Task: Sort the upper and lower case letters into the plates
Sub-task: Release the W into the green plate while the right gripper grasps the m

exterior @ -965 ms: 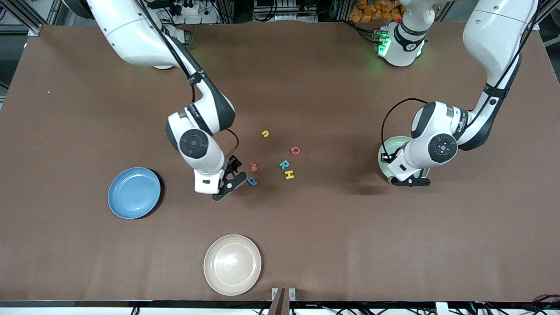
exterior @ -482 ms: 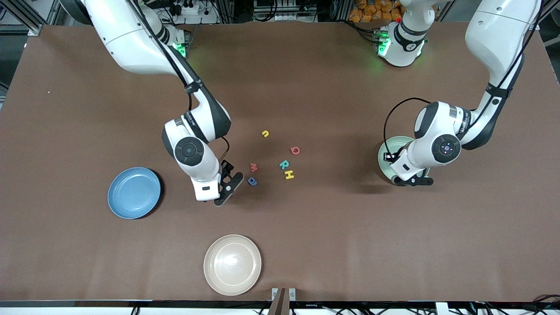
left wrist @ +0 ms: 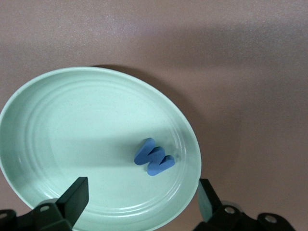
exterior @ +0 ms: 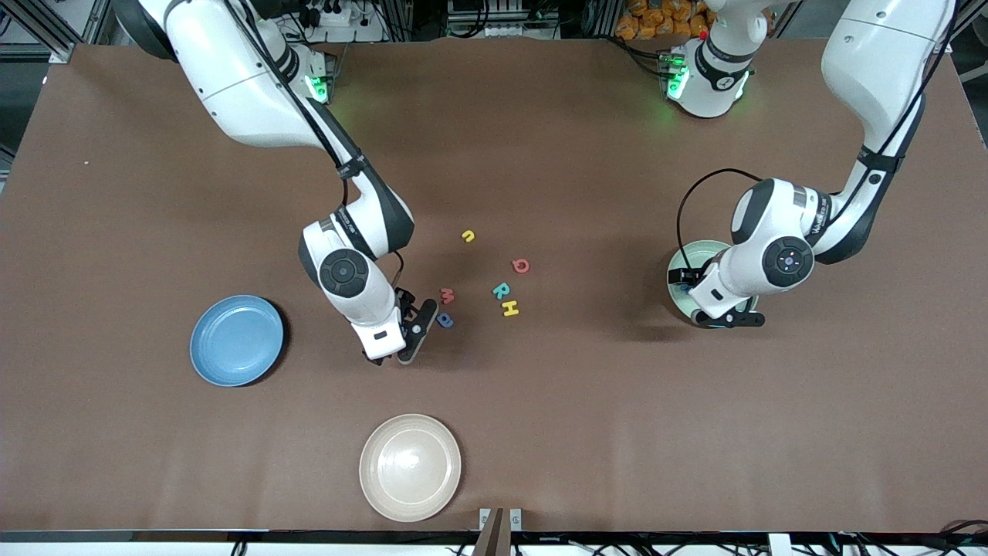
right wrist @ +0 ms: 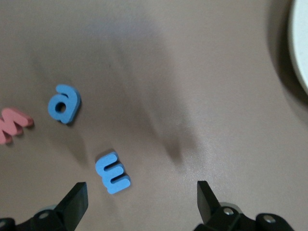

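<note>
Blue w [left wrist: 154,158] in green plate [left wrist: 57,125], L gripper [left wrist: 142,199] open above, R gripper [right wrist: 139,202] open over blue m [right wrist: 112,172]

Even overhead light, soft shadows

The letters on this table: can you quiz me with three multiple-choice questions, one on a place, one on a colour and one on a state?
1. Where is the blue W?
A. on the table
B. in the green plate
C. in mid-air

2. What colour is the H?
A. yellow
B. red
C. teal

3. How is the right gripper?
A. shut on a letter
B. open, holding nothing
C. shut, empty

Answers:
1 B: the left wrist view shows the W lying inside the plate.
2 A: the front view shows it yellow, beside the teal R.
3 B: the right wrist view shows its fingers wide apart over the blue m.
</note>
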